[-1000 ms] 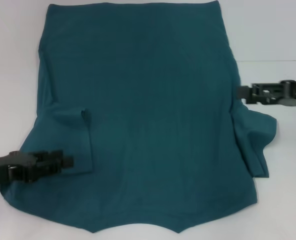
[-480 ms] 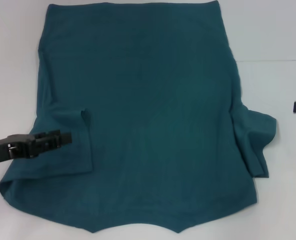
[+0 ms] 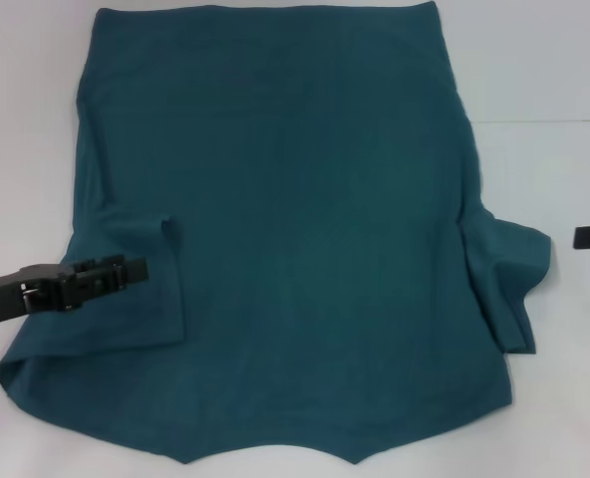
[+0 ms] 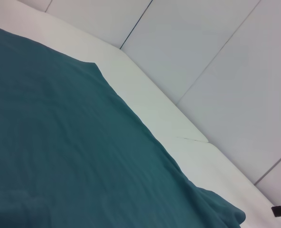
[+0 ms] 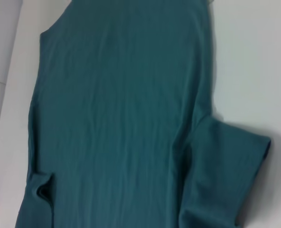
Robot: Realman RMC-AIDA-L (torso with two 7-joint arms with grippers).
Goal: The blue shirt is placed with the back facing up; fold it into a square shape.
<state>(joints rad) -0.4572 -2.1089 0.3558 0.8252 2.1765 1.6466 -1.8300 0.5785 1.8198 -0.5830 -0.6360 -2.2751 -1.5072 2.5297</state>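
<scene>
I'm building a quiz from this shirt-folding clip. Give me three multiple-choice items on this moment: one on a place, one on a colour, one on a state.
1. Where is the left gripper?
A. Above the folded-in sleeve on the robot's left
B. Beyond the far hem
C. Off the table

2. What colour is the blue shirt?
A. Red
B. Dark teal-blue
C. Yellow

3. How does the sleeve on the robot's right lie?
A. Folded in
B. Spread outward
C. Rolled up

Answers: 1 A, head view shows it over that flap. 2 B, all views agree. 3 B, it juts past the body's edge toward the right gripper.
</scene>
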